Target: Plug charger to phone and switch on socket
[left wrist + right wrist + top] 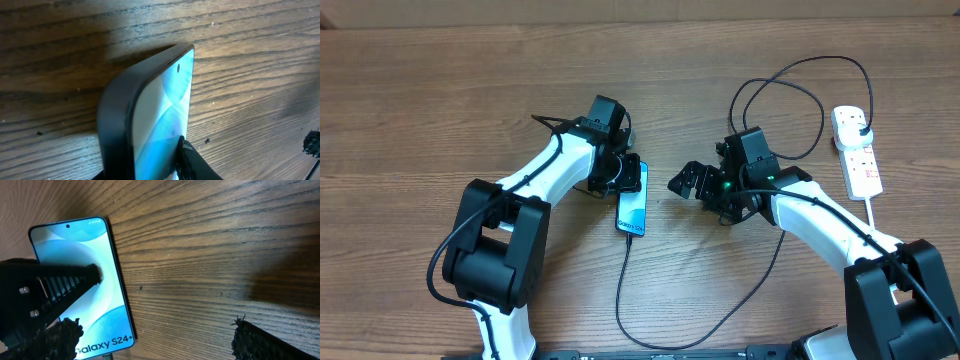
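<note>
Beneath the left gripper (618, 172), overhead, the phone's (632, 210) far end.

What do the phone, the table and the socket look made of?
Phone: glossy glass front, going by the sheen; dark edge, metal or plastic, unclear. Table: wood or wood-look laminate, matte, visible grain. Socket: white plastic, likely, smooth.

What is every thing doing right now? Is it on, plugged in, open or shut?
phone: screen lit, not yet gripped by the left hand.
charger: tip at the phone's bottom edge, looks plugged in; its plug sits in the socket.
socket: holds the charger's plug; switch too small to tell on or off.
left hand: part open at the phone.
right hand: open, empty, beside the phone.
</note>
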You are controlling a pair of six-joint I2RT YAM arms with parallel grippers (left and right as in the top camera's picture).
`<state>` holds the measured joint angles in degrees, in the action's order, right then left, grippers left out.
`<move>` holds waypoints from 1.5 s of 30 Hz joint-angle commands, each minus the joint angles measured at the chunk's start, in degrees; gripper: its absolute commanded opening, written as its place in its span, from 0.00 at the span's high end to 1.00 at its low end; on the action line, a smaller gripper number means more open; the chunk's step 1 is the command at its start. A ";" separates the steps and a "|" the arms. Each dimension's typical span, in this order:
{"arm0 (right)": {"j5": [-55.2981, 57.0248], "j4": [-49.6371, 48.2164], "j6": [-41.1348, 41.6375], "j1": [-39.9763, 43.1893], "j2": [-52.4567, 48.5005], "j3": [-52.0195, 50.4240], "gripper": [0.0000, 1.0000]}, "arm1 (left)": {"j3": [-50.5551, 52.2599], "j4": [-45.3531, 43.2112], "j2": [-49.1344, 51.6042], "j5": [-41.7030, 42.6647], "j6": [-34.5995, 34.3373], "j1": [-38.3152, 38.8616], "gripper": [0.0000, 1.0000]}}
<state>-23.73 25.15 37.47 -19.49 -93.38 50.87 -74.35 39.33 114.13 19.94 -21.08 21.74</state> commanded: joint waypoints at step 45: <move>0.37 -0.20 -0.48 0.28 0.35 0.28 0.00 | 1.99 0.42 2.49 -6.64 -0.35 0.04 0.36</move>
<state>-23.75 25.12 37.45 -19.49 -93.38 50.87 -73.91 39.29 114.48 18.11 -21.17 21.78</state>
